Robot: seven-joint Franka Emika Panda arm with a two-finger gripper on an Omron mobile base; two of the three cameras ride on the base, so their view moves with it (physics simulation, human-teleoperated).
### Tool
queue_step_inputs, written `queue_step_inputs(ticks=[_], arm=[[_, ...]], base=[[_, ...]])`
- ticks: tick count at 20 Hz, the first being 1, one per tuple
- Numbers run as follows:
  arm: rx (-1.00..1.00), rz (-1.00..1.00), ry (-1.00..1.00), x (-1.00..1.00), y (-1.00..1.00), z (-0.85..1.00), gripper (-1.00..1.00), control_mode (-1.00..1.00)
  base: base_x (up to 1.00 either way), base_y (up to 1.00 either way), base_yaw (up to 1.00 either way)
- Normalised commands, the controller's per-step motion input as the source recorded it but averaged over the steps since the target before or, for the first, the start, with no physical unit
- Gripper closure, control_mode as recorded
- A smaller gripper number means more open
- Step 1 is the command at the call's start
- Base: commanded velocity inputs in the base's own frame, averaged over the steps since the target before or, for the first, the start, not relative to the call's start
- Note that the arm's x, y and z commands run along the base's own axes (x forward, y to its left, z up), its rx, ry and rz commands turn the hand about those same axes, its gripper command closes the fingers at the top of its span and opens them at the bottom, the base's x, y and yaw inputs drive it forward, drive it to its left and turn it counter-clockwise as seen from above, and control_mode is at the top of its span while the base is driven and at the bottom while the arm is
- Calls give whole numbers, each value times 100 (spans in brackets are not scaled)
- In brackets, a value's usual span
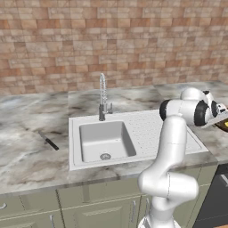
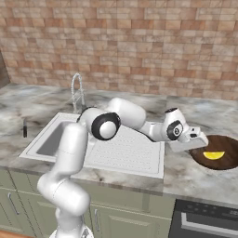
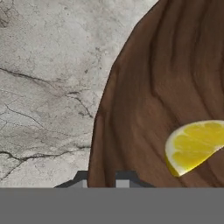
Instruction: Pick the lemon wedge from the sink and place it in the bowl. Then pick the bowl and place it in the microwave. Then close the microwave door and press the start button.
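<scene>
- So, the lemon wedge [image 3: 194, 146] sits inside the bowl [image 3: 148, 100], right of the sink [image 2: 125, 153].
- Your gripper [image 3: 103, 180] pinches the bowl's left rim.
- It's probably rigid, light wood; grip the rim and keep it level.

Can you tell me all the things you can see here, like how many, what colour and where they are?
sink: one, white, set in the marble counter.
faucet: one, chrome, behind the basin.
bowl: one, dark brown, on the counter right of the sink.
lemon wedge: one, yellow, inside the bowl.
knife: one, dark, on the counter left of the sink.
counter: one, grey marble, along the brick wall.
cabinets: grey-green, below the counter.
arm: one, white, reaching right.
gripper: one, fingers closed on the bowl's left rim.
</scene>
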Motion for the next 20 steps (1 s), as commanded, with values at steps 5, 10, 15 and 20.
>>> queue_step_inputs(ticks=[5, 10, 15, 20], arm=[[5, 10, -7, -88, 16, 62, 100, -100], [0, 13, -12, -100, 63, 97, 100, -100], [0, 17, -5, -85, 94, 100, 100, -100], [2, 21, 4, -48, 93, 100, 100, -100]], base=[[0, 0, 0], [0, 0, 0], [0, 0, 0], [0, 0, 0]])
